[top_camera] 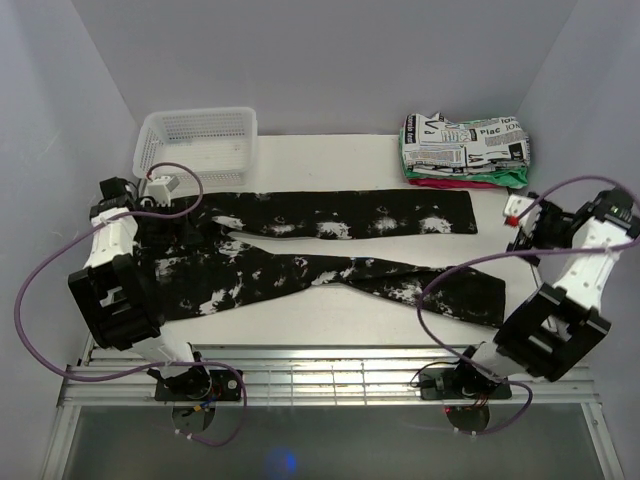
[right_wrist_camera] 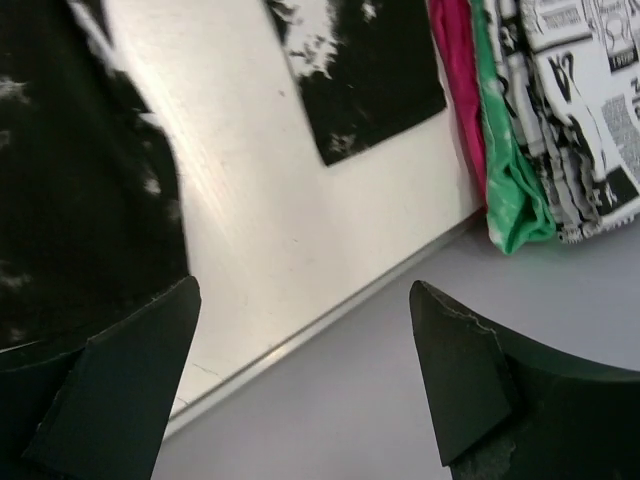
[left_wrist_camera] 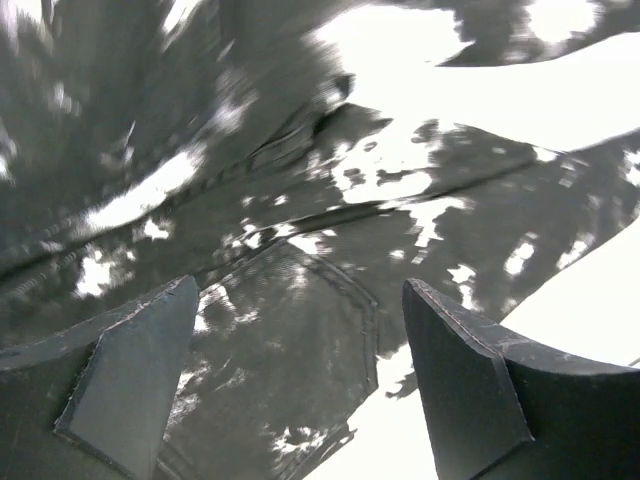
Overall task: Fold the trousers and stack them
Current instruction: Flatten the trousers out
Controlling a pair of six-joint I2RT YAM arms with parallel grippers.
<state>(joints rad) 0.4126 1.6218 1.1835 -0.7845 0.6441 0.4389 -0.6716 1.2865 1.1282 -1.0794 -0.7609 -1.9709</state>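
The black trousers (top_camera: pixel 330 222) with white splotches lie spread across the table, waist at the left and both legs running right. My left gripper (top_camera: pixel 170 213) is open and hovers just above the waist end. In the left wrist view a back pocket (left_wrist_camera: pixel 300 330) lies between the open fingers of the left gripper (left_wrist_camera: pixel 300 290), which hold nothing. My right gripper (top_camera: pixel 520 232) is open and empty at the table's right edge, just right of the leg ends. In the right wrist view the right gripper (right_wrist_camera: pixel 305 288) hangs over the table edge, with one leg hem (right_wrist_camera: pixel 370 70) ahead and the other leg (right_wrist_camera: pixel 80 200) at the left.
A white mesh basket (top_camera: pixel 200 142) stands at the back left. A stack of folded cloths (top_camera: pixel 463 150) sits at the back right: newspaper print (right_wrist_camera: pixel 590 90) on top, green (right_wrist_camera: pixel 510 190) and red (right_wrist_camera: pixel 455 80) below. Grey walls close in on both sides.
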